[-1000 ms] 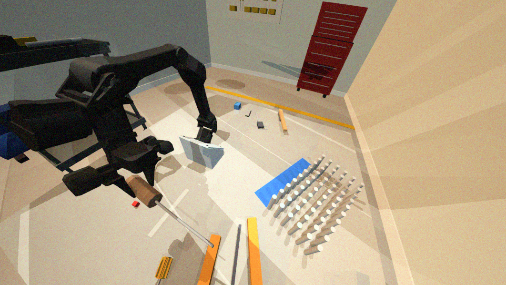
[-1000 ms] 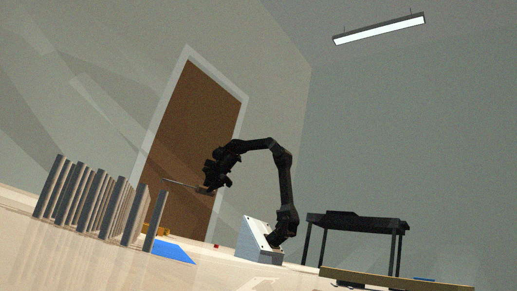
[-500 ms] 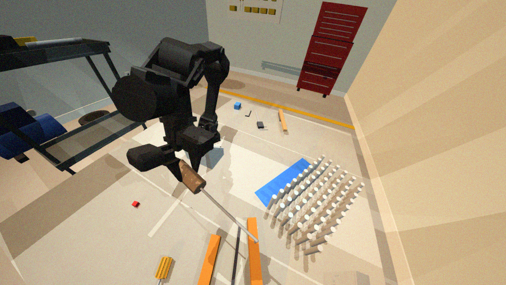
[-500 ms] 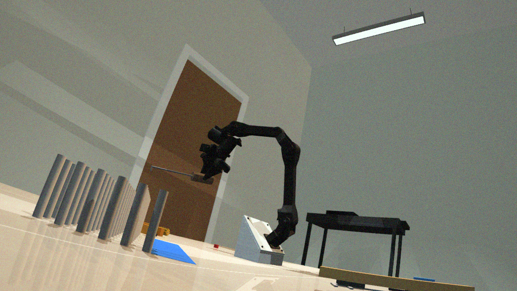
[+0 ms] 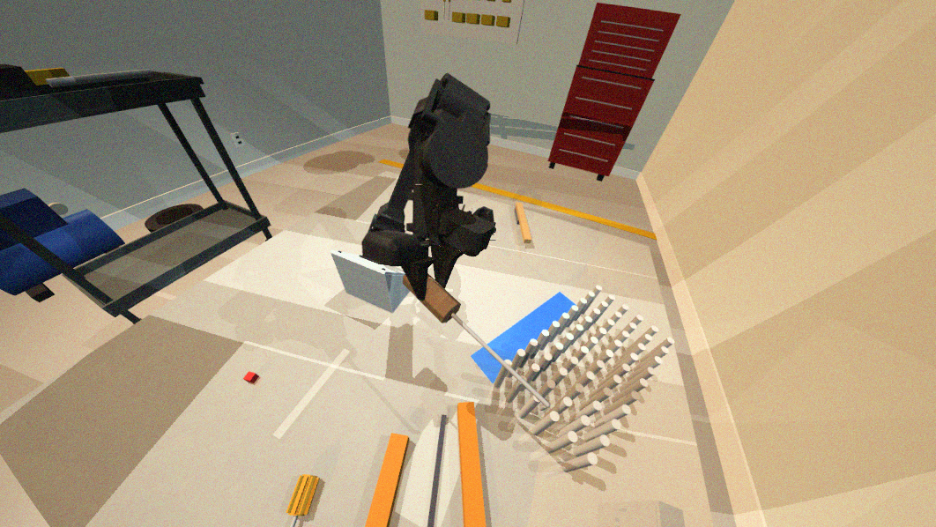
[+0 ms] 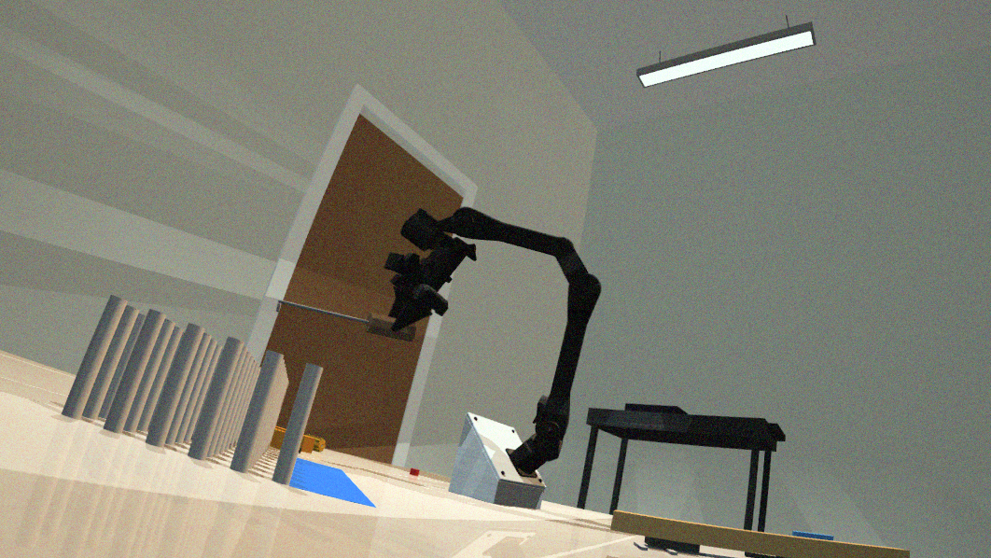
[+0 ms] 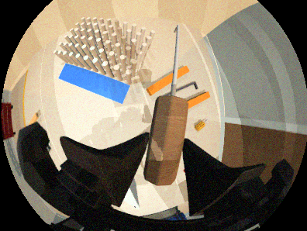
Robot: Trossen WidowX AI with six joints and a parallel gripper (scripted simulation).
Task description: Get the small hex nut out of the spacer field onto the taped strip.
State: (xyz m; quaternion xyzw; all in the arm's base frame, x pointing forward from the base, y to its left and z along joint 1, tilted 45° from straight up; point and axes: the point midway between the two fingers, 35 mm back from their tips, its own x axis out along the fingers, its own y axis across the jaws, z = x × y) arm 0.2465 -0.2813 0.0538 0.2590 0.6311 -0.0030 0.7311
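Note:
My gripper is shut on the wooden handle of a hook tool. The thin metal shaft points away from the fingers and ends in a small bent tip, seen in the wrist view. The tool is in the air, its tip higher than the spacer tops in the exterior view. The standing metal spacers are upright in rows. The blue taped strip lies along their front. I cannot make out the nut.
Two orange bars flank a dark hex key. A yellow-handled tool lies near them. A small red block and the wedge-shaped arm base stand apart from the spacers.

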